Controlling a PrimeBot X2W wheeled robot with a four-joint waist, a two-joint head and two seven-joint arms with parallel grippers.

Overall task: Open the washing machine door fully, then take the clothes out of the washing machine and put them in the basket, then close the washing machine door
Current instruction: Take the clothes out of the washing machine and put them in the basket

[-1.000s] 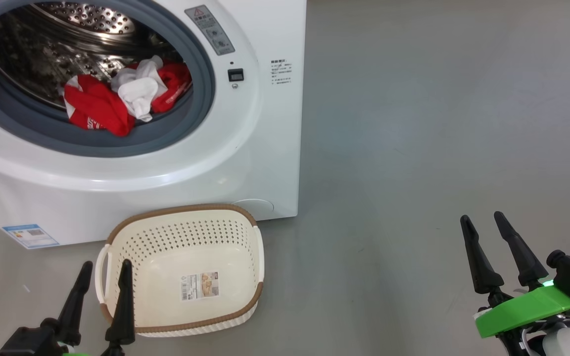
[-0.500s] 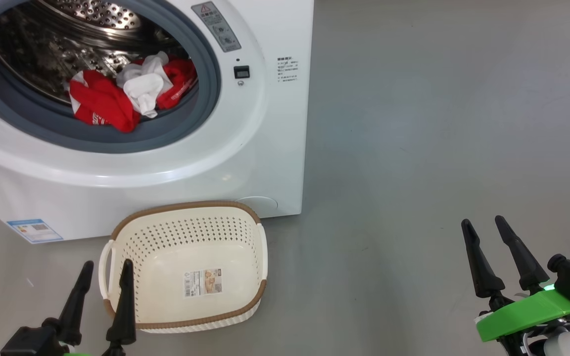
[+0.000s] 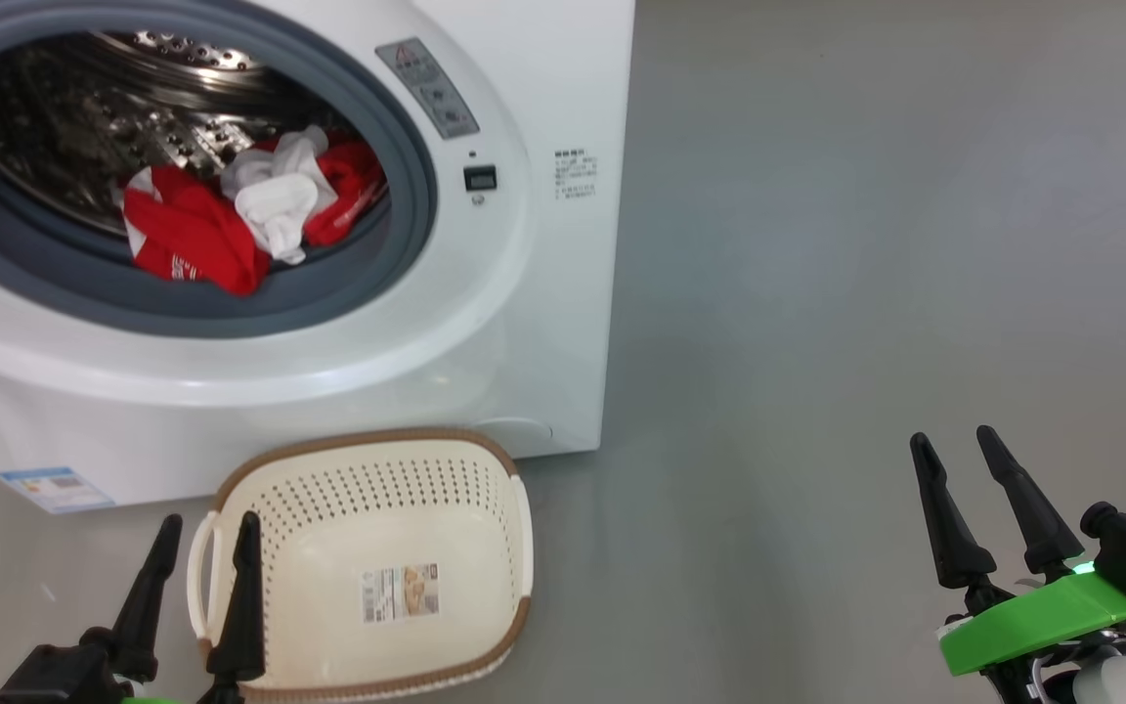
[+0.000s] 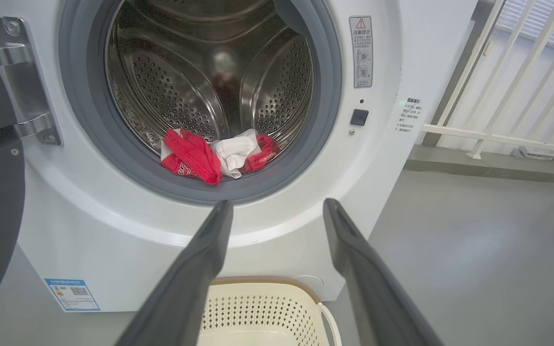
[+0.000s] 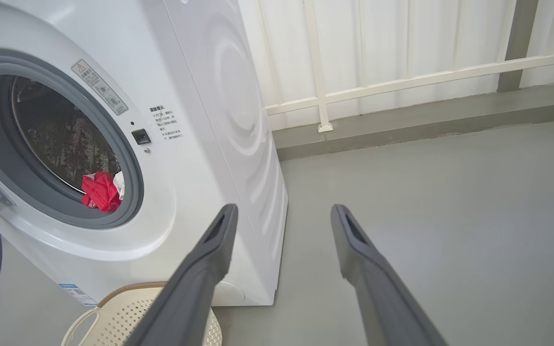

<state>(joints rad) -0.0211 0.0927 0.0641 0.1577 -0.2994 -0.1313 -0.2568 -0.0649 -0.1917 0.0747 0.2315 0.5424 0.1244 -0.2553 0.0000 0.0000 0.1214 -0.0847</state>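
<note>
Left end effector (image 3: pixel 210 521) and right end effector (image 3: pixel 952 436) both gape wide, empty. Clothes (image 3: pixel 231 220) lie at the drum's (image 3: pixel 55 127) front lip. A low reach may snag the gasket (image 3: pixel 328 293), or cloth may drop beside the basket (image 3: pixel 368 442).

Ahead of the right tool (image 5: pixel 283 207) and off to its right, bare grey floor (image 5: pixel 450 202) runs to a low grey kerb (image 5: pixel 426 125), where a white railing (image 5: pixel 402 79) stands before pale ribbed panels (image 5: pixel 402 33); that railing also shows up-right of the left tool (image 4: pixel 277 201).
</note>
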